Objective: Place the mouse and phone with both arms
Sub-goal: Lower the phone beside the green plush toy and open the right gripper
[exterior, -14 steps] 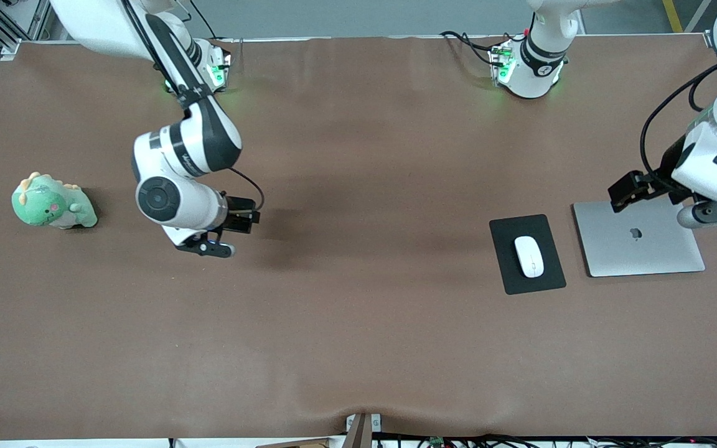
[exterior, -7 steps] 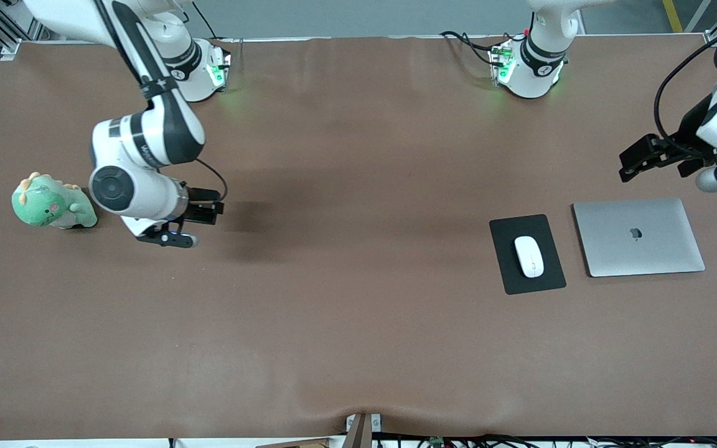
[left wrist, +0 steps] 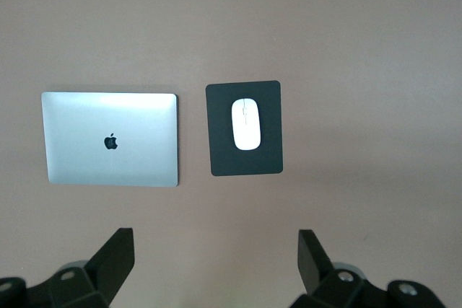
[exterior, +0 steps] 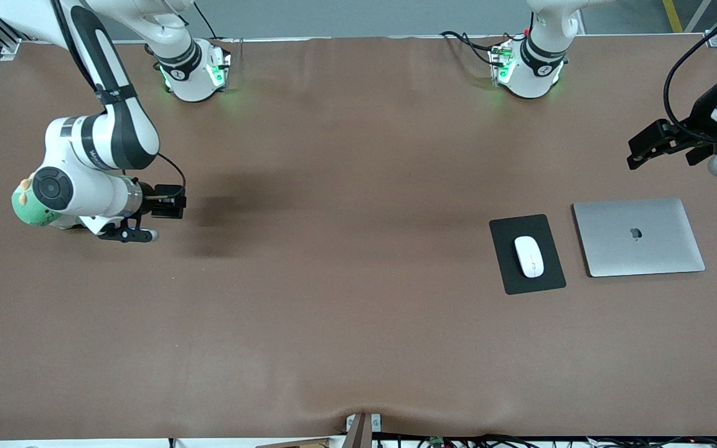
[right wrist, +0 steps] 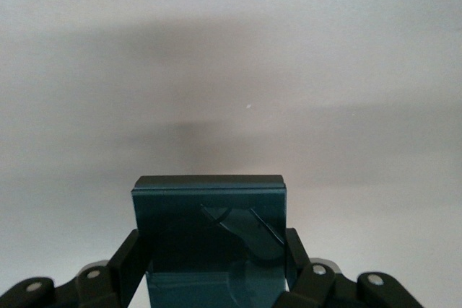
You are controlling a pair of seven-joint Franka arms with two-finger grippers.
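Brown cloth covers the table point(exterior: 358, 311), with the mouse point(exterior: 529, 256) lying on a black mouse pad point(exterior: 508, 274) beside a closed silver laptop point(exterior: 638, 237), toward the left arm's end. Since a second ago the right gripper point(exterior: 123, 235) has swung from mid-table toward the right arm's end, and its wrist now covers most of the green plush toy point(exterior: 22, 208). Its fingers are clamped on the phone point(right wrist: 209, 232), a dark slab seen best in the right wrist view. The left gripper point(left wrist: 216, 261) has risen a little and hangs above bare table with its fingers point(left wrist: 115, 254) spread wide and empty, partly cut off at the frame edge.
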